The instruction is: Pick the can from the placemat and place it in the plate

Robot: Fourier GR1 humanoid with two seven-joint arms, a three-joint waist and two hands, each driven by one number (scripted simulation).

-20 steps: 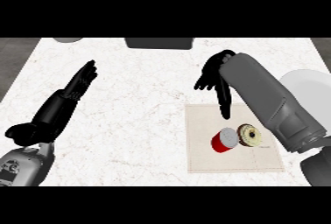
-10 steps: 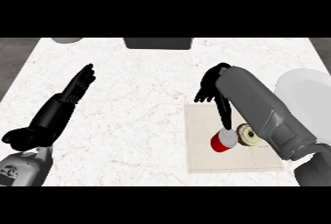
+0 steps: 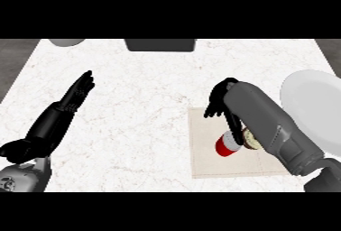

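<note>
The counter [image 3: 146, 90] is white, grey-veined stone, with darker floor showing past its far corners. Along the far edge sit a pale grey bowl [image 3: 66, 42] and a dark box [image 3: 160, 44]. A white plate [image 3: 313, 106] lies at the right edge with nothing on it. Just to its left lies a beige placemat [image 3: 213, 164].

The can [image 3: 227, 145], red with a pale end, stands upright on the placemat. A pale round thing [image 3: 252, 139] sits just beside it, half hidden under the right forearm.

The right hand [image 3: 221, 100] hangs over the mat's far edge, fingers slack and part-bent, closed on nothing. One dark finger [image 3: 233, 127] runs down to the can's upper end; I cannot tell whether it touches. The left hand [image 3: 77, 94] rests at the left, fingers straight and pointing away.

Since a second ago the right hand has sunk from above the mat's far edge towards the can. The can itself has not stirred, and the left hand is much as it was.
</note>
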